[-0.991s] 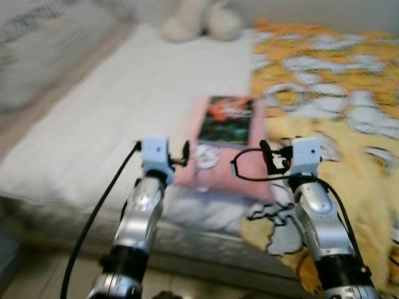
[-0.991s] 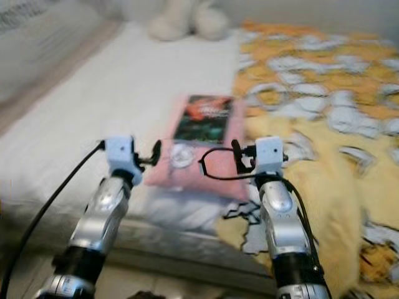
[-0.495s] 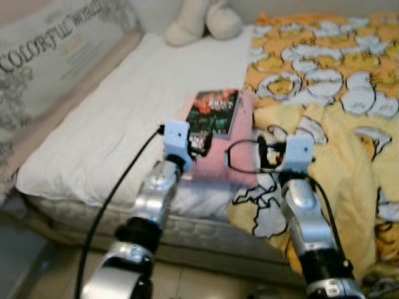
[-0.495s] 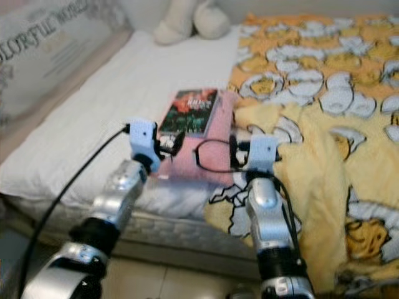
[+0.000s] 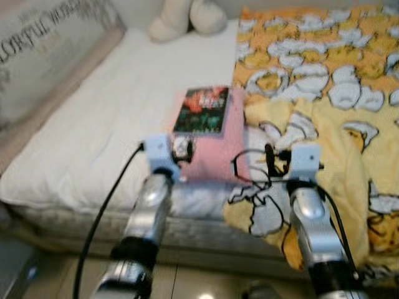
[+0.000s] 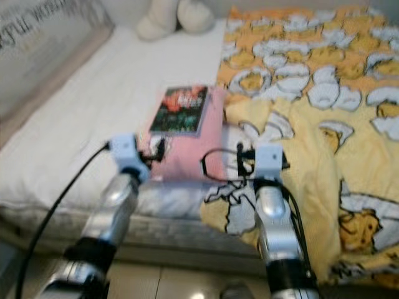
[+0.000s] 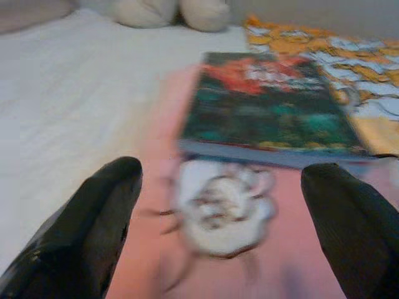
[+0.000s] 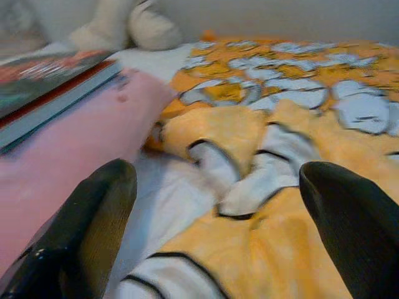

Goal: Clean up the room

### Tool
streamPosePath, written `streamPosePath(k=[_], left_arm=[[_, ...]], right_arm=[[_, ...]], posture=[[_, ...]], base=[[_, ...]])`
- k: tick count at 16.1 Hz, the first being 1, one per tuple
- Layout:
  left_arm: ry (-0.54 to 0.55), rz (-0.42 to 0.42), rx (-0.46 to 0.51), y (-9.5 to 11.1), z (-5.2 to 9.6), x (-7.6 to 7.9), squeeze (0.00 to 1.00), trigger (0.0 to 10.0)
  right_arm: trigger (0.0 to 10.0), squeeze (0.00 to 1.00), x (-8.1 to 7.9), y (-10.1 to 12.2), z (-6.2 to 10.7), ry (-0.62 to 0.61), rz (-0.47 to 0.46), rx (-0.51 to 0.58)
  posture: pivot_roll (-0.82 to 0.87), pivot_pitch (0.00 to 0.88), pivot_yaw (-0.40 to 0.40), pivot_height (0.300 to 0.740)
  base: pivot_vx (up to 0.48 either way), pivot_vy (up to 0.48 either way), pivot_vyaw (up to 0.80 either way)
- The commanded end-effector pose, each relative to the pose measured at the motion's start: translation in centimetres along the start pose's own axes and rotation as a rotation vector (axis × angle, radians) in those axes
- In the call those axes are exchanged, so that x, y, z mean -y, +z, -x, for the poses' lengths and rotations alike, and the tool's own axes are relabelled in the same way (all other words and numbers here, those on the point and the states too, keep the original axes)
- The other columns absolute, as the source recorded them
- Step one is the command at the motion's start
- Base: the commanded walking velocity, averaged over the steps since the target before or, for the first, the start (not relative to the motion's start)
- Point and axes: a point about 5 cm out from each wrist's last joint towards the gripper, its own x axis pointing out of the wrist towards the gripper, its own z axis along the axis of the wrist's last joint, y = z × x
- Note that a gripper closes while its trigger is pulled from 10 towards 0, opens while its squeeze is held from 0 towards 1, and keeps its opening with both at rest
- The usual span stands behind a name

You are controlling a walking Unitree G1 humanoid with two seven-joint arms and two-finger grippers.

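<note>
Since both arms reach out over the bed (image 5: 81, 143) edge, the left gripper (image 7: 224, 205) hangs spread wide just short of the pink pillow (image 5: 215, 156), seemingly lined up for it or the book (image 5: 202, 111) lying on it. The right gripper (image 8: 218, 205), likewise released, faces the crumpled yellow blanket (image 5: 324, 93). Plush toys (image 5: 187, 15) sit farthest back.
</note>
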Motion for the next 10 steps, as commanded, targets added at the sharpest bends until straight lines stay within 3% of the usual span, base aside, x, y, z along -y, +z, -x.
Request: streamPosePath(k=[1,4,6,8,10], left_arm=[[0.018,-0.019,0.034,0.6,0.5,-0.8,0.0,10.0],[0.004,-0.029,0.07,1.1,0.5,-0.9,0.0,10.0],[-0.015,-0.004,0.095,1.5,0.2,-0.8,0.0,10.0],[-0.082,-0.02,0.105,1.9,-0.4,0.8,0.0,10.0],[-0.184,-0.058,0.129,2.6,-0.6,2.5,0.0,10.0]], right_arm=[[10.0,0.0,-0.7,0.4,0.0,0.051,0.004,0.005],[10.0,0.0,-0.4,0.5,-0.1,0.073,0.004,0.003],[10.0,0.0,-0.2,0.7,-0.1,0.091,0.02,0.005],[10.0,0.0,0.6,1.7,-0.3,0.074,0.044,0.049],[10.0,0.0,1.5,2.4,-0.5,0.002,0.051,0.094]], posture=[[-0.26,0.0,0.105,0.736],[-0.24,0.0,0.041,0.736],[-0.24,0.0,0.025,0.736],[-0.26,0.0,0.026,0.736],[-0.26,0.0,0.046,0.736]], base=[[0.0,0.0,0.0],[0.0,0.0,0.0],[0.0,-0.472,0.0],[0.0,-0.467,0.0],[0.0,-0.461,0.67]])
